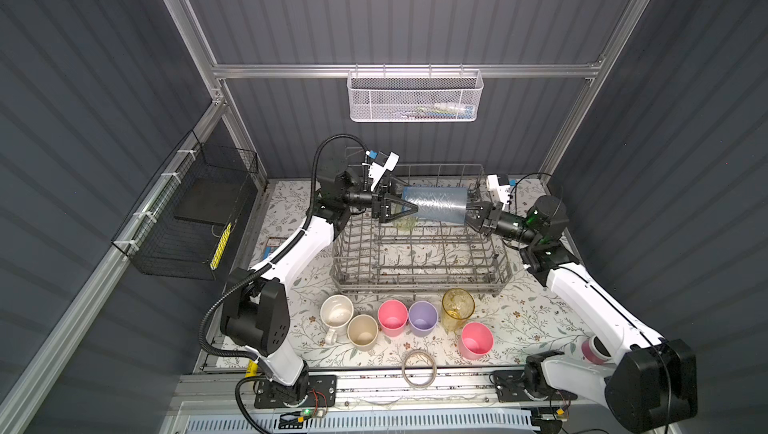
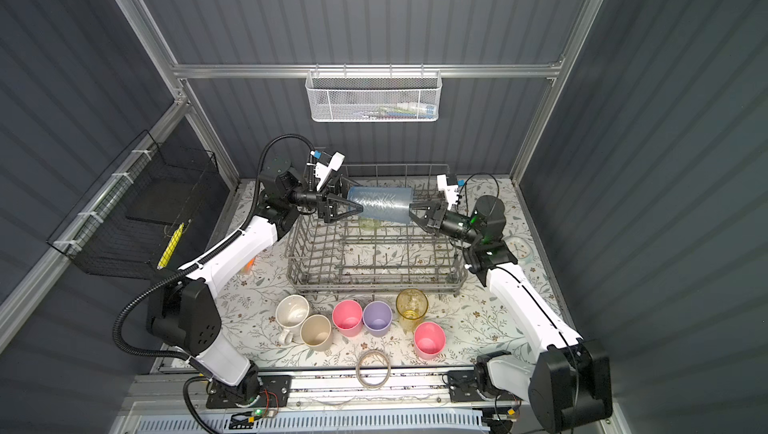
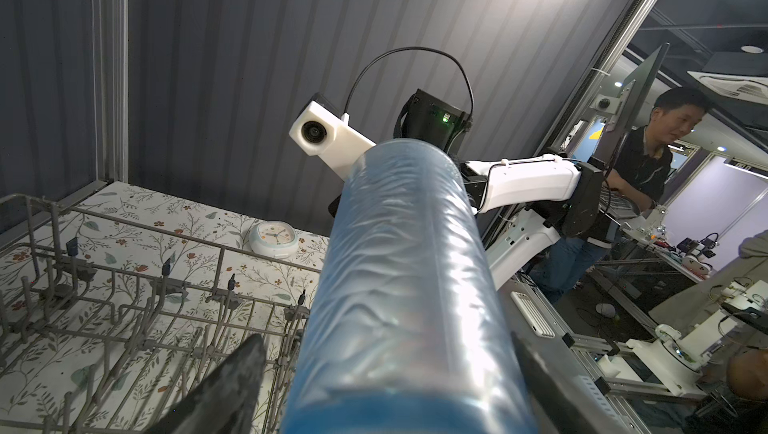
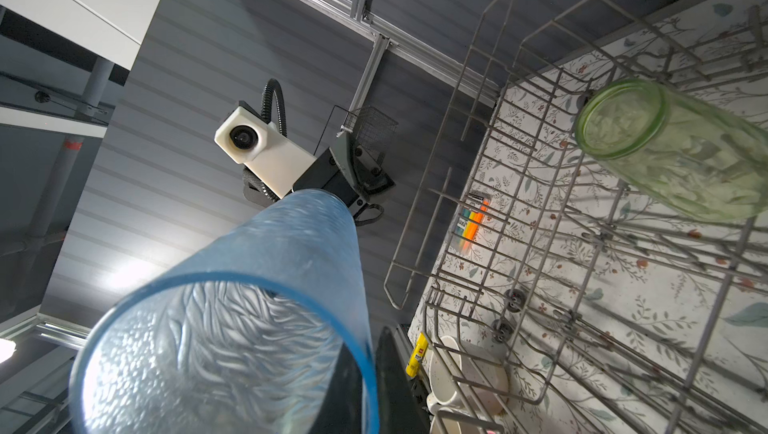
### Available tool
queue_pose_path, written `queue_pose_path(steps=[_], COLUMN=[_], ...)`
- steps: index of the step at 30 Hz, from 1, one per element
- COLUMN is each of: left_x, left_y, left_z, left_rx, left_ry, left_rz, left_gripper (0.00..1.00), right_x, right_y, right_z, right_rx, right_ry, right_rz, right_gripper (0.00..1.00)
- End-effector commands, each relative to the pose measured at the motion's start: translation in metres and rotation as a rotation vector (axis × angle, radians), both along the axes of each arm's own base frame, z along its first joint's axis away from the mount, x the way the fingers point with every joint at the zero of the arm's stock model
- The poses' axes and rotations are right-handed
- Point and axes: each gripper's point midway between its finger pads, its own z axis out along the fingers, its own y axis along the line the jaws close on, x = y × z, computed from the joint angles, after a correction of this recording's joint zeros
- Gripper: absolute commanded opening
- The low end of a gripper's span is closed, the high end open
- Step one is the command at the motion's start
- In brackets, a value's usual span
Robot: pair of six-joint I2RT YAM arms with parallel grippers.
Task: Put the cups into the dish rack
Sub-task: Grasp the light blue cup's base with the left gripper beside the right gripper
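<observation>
Dish rack (image 1: 419,283) holds a green tumbler (image 4: 685,153); right hand (image 1: 471,208) pinches blue tumbler (image 1: 436,204), left hand (image 1: 411,207) spread around it.

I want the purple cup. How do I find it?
Look for the big grey wire dish rack. In the row standing in front of it, the purple cup sits between a pink cup and a see-through yellow cup. It is the only purple one.

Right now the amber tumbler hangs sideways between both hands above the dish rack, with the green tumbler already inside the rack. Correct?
No. The cup between the left hand and right hand is the blue tumbler, as both top views show; the amber tumbler stands on the table. The rest holds: sideways above the dish rack, green tumbler inside.
</observation>
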Motion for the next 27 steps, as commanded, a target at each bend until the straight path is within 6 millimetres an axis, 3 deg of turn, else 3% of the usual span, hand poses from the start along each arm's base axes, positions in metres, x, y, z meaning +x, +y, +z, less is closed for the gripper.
queue_pose_path(steps=[1, 27], left_x=[-0.004, -0.007], left_y=[-0.003, -0.004], left_z=[0.004, 0.001], left_rx=[-0.008, -0.006], left_ry=[-0.019, -0.02], left_rz=[-0.03, -0.042], left_gripper=[0.88, 0.85], right_x=[-0.005, 0.002], right_y=[0.005, 0.017], right_z=[0.013, 0.013], right_rx=[0.017, 0.033], right_ry=[-0.054, -0.041], right_rz=[0.028, 0.041], right_gripper=[0.0, 0.0])
